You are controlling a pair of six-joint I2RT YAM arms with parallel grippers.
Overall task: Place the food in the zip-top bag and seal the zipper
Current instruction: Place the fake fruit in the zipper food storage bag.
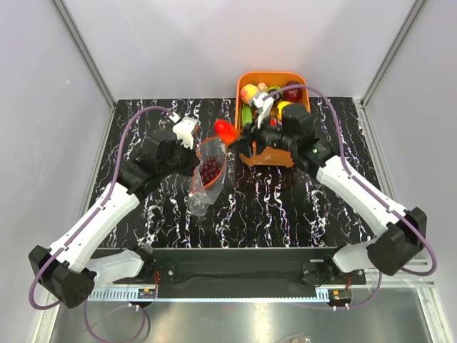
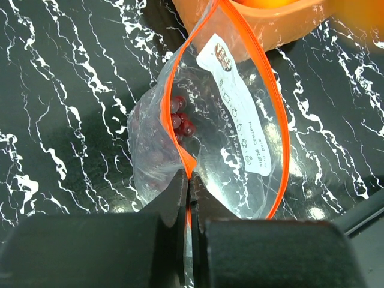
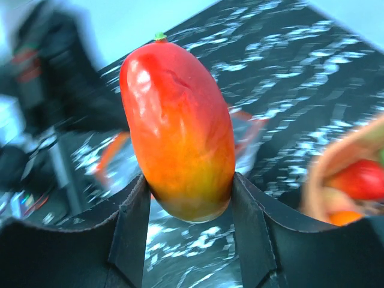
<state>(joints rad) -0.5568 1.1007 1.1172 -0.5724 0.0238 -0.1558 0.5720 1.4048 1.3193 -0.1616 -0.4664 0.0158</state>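
Red-yellow mango (image 3: pixel 180 129) — in right claw (image 3: pixel 189 207)

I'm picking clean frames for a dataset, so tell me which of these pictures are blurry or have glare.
Right wrist view: the mango is sharp with glossy highlights, but the table and basket behind it are smeared. Left wrist view: crisp, with white glare on the clear bag and an orange blur in the top right corner. Top view: sharp, evenly lit.

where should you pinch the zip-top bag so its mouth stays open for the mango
Probably the orange zipper on one side of the mouth of the zip-top bag, pinched across the rim from outside, as the left gripper does. The strip arches into an open loop, leaving the far side free for the mango in the right gripper.
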